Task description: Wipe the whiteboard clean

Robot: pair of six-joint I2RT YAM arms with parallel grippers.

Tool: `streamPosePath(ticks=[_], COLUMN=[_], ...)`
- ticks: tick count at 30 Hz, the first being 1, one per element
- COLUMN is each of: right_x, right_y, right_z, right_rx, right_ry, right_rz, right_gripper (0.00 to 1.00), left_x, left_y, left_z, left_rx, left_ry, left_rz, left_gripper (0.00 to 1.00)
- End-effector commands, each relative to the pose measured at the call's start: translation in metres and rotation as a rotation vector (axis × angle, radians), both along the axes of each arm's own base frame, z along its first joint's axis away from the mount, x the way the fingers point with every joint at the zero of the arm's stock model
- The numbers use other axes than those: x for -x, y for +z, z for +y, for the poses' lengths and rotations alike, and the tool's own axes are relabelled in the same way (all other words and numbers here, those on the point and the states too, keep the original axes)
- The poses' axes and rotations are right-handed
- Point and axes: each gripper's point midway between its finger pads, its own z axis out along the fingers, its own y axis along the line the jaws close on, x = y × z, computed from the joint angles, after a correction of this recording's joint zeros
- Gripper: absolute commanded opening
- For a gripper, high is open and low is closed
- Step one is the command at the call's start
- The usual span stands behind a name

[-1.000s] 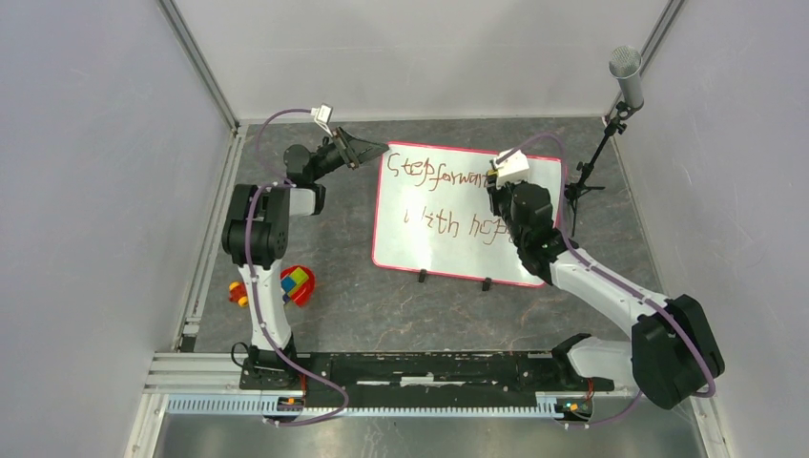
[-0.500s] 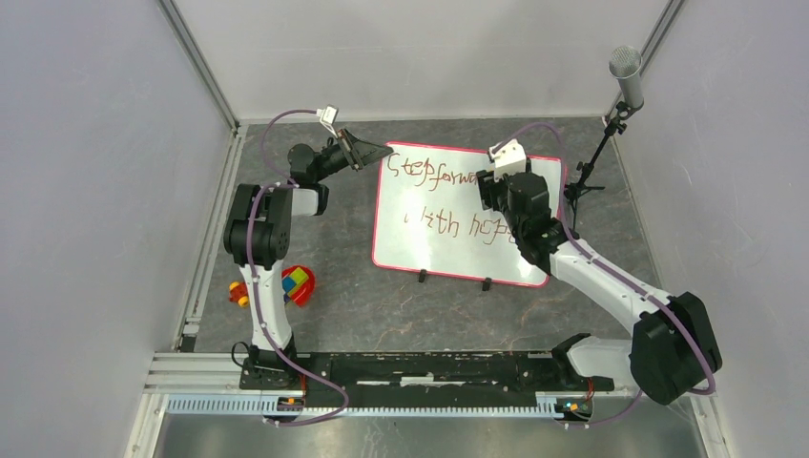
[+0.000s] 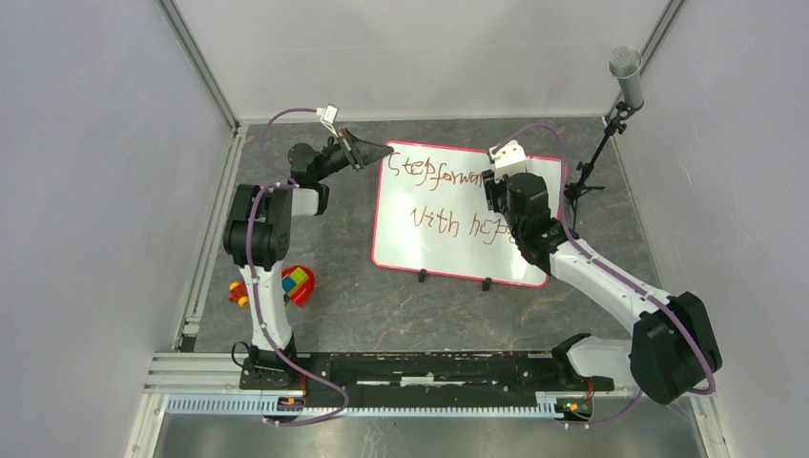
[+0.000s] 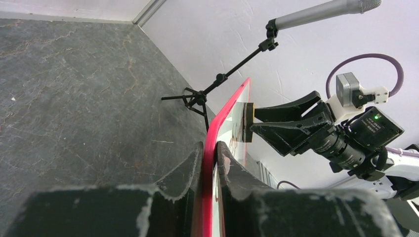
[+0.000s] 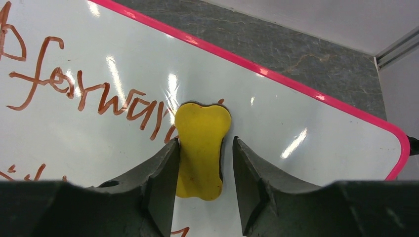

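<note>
The whiteboard [image 3: 448,258] stands tilted on the dark floor, with red-brown writing on it. My left gripper [image 3: 382,150] is shut on its upper left corner; in the left wrist view [image 4: 210,144] both fingers pinch the pink frame [image 4: 232,106]. A yellow bone-shaped eraser [image 5: 200,148] lies flat on the board [image 5: 296,113] at the end of the top line of writing. My right gripper [image 5: 204,140] straddles it: the left finger touches it and a gap shows at the right finger. It sits over the board's upper right part [image 3: 498,186]. The eraser also shows edge-on in the left wrist view [image 4: 251,112].
A microphone on a thin black stand [image 3: 625,72] stands just right of the board, close to the right arm; it also shows in the left wrist view [image 4: 222,76]. Coloured toy blocks [image 3: 296,283] lie beside the left arm's base. White walls close in three sides.
My right gripper stayed over the board's upper right part. The board stayed in place; only the lower line of writing looks different. The left gripper closed on the board's corner.
</note>
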Motion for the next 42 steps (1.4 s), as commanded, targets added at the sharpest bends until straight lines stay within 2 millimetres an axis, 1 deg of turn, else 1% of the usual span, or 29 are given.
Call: streamPosePath(ticks=[1,2,5,8,10,12,18,19,21,23,26,31,34,36,38,39,41,42], right_x=[-0.008,-0.009,-0.013,-0.017,-0.018,-0.017,-0.019,-0.021,-0.025,-0.027,-0.026,-0.020,-0.016,-0.012,-0.008,-0.007,-0.008,-0.009], right_y=[0.015,0.013,0.010,0.008,0.009,0.011,0.013,0.013,0.015,0.018,0.015,0.006,0.000,-0.003,-0.004,-0.005,-0.005,-0.006], right_z=[0.009,0.009,0.013,0.021,0.033,0.051,0.111,0.118,0.122,0.114,0.089,0.027,-0.006,-0.023,-0.036,-0.039,-0.037,-0.030], right_rx=[-0.038,-0.035,-0.030,-0.009,-0.004,-0.006,-0.040,-0.047,-0.073,-0.080,-0.060,-0.094,-0.085,-0.068,-0.051,-0.047,-0.024,-0.023], right_ry=[0.016,0.016,0.023,0.032,0.049,0.083,0.186,0.192,0.185,0.136,0.046,-0.088,-0.152,-0.192,-0.220,-0.231,-0.207,-0.172], right_rz=[-0.052,-0.048,-0.041,-0.039,-0.045,-0.053,-0.057,-0.055,-0.062,-0.074,-0.085,-0.088,-0.083,-0.080,-0.079,-0.079,-0.070,-0.062], right_gripper=[0.45,0.42,0.35,0.30,0.29,0.29,0.28,0.27,0.27,0.25,0.23,0.23,0.23,0.23,0.23,0.23,0.23,0.23], left_x=[0.003,0.003,0.002,0.001,0.002,0.002,0.005,0.006,0.008,0.008,0.007,0.009,0.009,0.008,0.009,0.009,0.009,0.009], left_y=[0.027,0.027,0.020,0.014,0.013,0.012,0.014,0.015,0.016,0.014,0.015,0.016,0.016,0.016,0.016,0.016,0.016,0.017], left_z=[0.003,0.003,0.003,0.003,0.004,0.004,0.005,0.005,0.005,0.006,0.007,0.009,0.011,0.012,0.013,0.013,0.013,0.014], left_rx=[-0.007,-0.008,-0.021,-0.037,-0.046,-0.056,-0.059,-0.059,-0.060,-0.066,-0.070,-0.080,-0.088,-0.088,-0.089,-0.090,-0.091,-0.090], left_ry=[0.035,0.035,0.041,0.048,0.053,0.059,0.066,0.065,0.067,0.073,0.082,0.104,0.121,0.130,0.133,0.135,0.139,0.142], left_rz=[-0.134,-0.137,-0.142,-0.157,-0.171,-0.184,-0.233,-0.239,-0.246,-0.248,-0.254,-0.275,-0.286,-0.288,-0.292,-0.293,-0.297,-0.298], left_gripper=[0.14,0.13,0.05,0.03,0.02,0.02,0.02,0.02,0.02,0.02,0.02,0.02,0.02,0.02,0.02,0.02,0.02,0.02])
